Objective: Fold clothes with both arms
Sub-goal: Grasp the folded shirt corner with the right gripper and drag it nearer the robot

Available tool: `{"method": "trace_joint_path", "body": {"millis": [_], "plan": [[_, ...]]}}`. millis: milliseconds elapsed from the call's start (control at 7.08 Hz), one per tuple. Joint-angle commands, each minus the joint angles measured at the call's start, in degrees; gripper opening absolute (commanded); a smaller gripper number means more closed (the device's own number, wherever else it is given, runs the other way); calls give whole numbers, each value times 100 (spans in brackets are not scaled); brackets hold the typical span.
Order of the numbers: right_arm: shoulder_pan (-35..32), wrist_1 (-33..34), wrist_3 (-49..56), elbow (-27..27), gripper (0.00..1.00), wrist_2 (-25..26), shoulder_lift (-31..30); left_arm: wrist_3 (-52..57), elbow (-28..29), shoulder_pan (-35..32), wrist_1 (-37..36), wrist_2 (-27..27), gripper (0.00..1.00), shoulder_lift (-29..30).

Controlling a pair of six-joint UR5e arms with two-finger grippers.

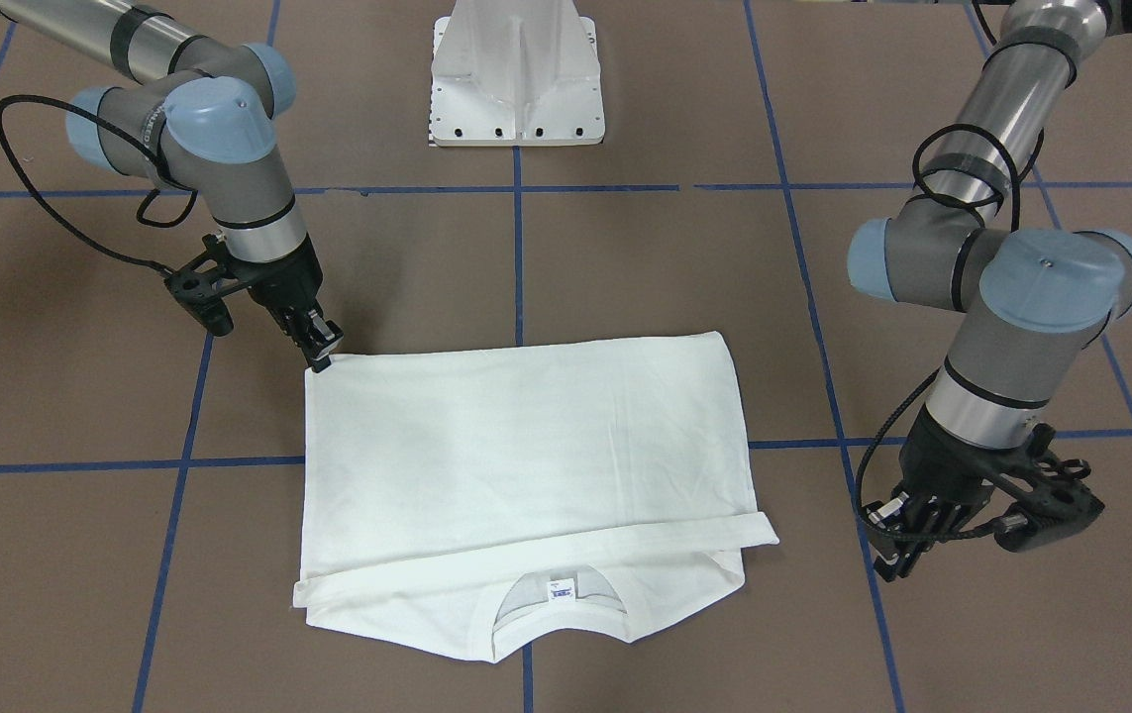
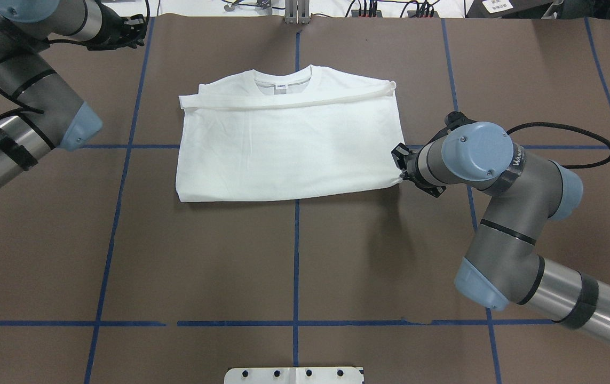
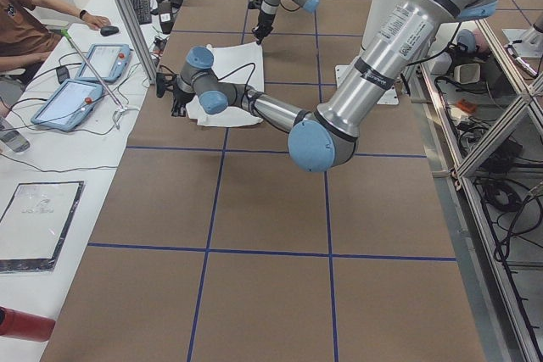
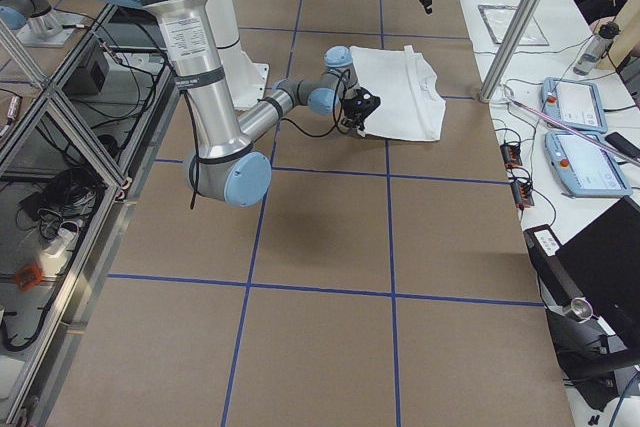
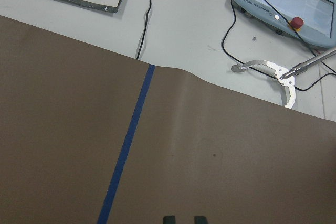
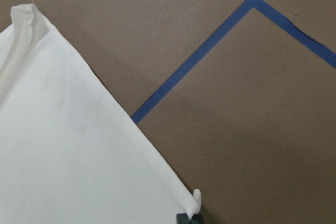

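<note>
Two arms, one shirt: the white cotton T-shirt [image 1: 526,436] lies in the middle of the table [image 2: 294,256], a soft rectangle with a folded strip of its body banded across it below the ribbed collar [image 2: 283,80]. My right gripper [image 1: 321,349] pinches a hem corner, fingers closed on cloth. My left gripper [image 1: 897,560] hangs well apart, slightly parted, empty. Next, I judge, it must stay clear while the right one drags the shirt.

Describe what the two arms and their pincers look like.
Both the left arm and right arm are silver tubes with grey joints, light-blue caps and black bands. A black cable loops along each. One right-arm band carries white lettering. The left pincer and right pincer are black.
</note>
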State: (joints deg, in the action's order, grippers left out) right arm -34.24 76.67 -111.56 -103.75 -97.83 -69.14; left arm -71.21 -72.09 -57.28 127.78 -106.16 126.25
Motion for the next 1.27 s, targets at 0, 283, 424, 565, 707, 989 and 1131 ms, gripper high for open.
{"method": "trace_joint_path", "body": {"millis": [0,283,424,565,707,989,1131], "plan": [[633,1754,20,-1500,0,-8,-82,-25,-50,32,-7,-53,25,22],[1112,2787,20,-2635,0,-879,-597,-347,-741,330,-60,-437,25,-186],[1374,2905,12,-2963,0,-1322,-749,-959,-1276,436,-69,-936,25,-397],[1994,3115,12,-3141,0,-1378,-950,-1365,-1908,646,-86,-1107,25,-686],[2627,3518,12,-3290,0,-1388,-1057,-1752,-2332,839,-86,-1265,25,-863],[3465,3785,-251,-3354,100,-1222,-1066,-2299,-2572,1199,-86,-1275,28,-900],[3468,3786,-269,-3354,100,-1212,-1067,-2728,-2669,1410,-86,-1223,30,-926]]}}
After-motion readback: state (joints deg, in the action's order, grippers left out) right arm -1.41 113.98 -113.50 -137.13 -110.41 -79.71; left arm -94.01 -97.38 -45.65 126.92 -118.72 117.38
